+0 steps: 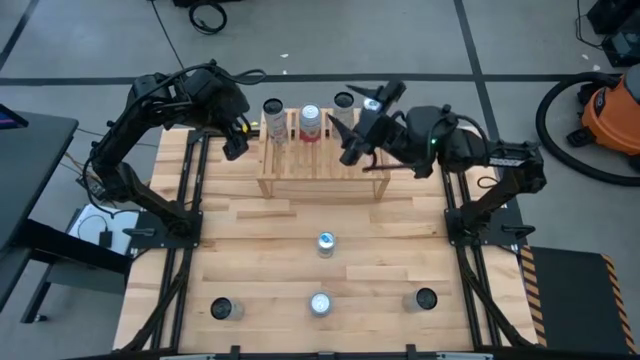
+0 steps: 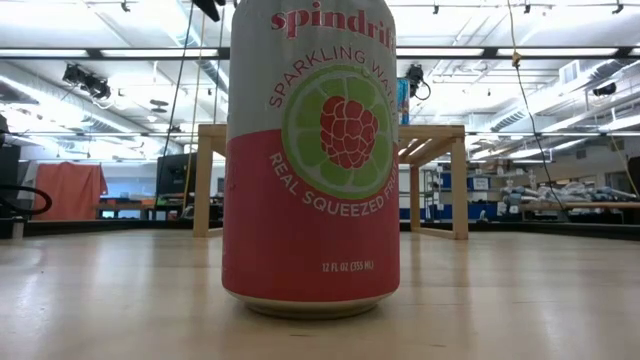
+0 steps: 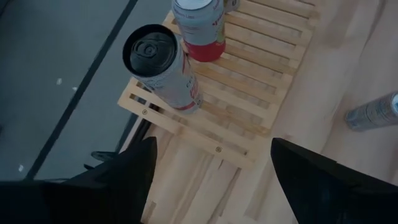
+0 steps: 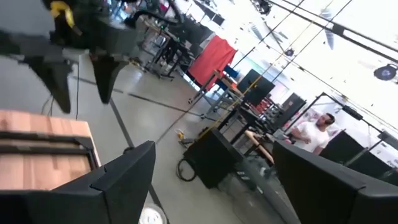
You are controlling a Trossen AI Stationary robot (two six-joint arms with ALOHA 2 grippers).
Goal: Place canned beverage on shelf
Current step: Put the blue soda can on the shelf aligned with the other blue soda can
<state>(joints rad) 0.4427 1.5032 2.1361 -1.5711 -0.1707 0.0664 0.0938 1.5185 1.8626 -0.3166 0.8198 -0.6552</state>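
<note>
Pink-and-grey Spindrift can point(image 1: 326, 243) stands mid-table, near of the shelf point(image 1: 322, 160) — rigid, smooth, likely slippery; grip mid-body. Left gripper point(image 3: 211, 180) and right gripper point(image 4: 211, 186) hover spread, empty.

Two black jointed arms, cables trailing; a green light glows on the right arm point(image 1: 432, 143).
</note>
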